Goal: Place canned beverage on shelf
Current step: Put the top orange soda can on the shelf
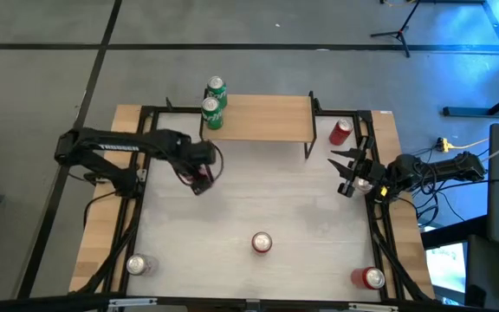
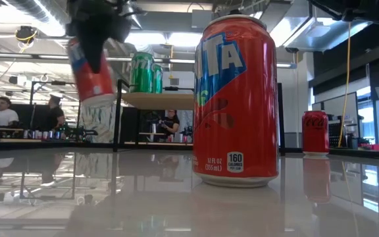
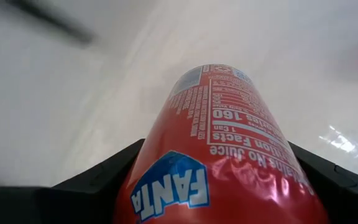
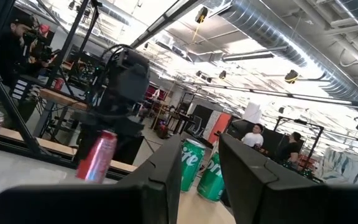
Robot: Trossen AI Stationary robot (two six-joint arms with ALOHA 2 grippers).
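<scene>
My left gripper (image 1: 202, 179) hangs over the table's left middle, shut on a red Fanta can (image 3: 229, 124), which the low view shows as a red can (image 2: 91, 69) in the air. The shelf (image 1: 267, 117), a light-wood board on black legs, stands at the far edge with two green cans (image 1: 214, 101) upright on its left end. My right gripper (image 1: 345, 173) waits open at the right side, in front of the shelf's right end, touching nothing; its own view looks out between its fingers (image 4: 160, 168). My left gripper pinches the can's round side wall (image 3: 151, 165) between its two fingers (image 3: 98, 180), one on each side, at the can's upper part. The fingers come from above, pointing steeply down, along the can's length. The can hangs below them, tilted, clear of the table.
Another Fanta can (image 1: 261, 243) stands upright at the table's near middle, close before the low camera (image 2: 235, 99). A red cola can (image 1: 342, 132) stands right of the shelf. A silver can (image 1: 137, 264) and a red can (image 1: 371, 277) stand in the near corners. People sit beyond the table.
</scene>
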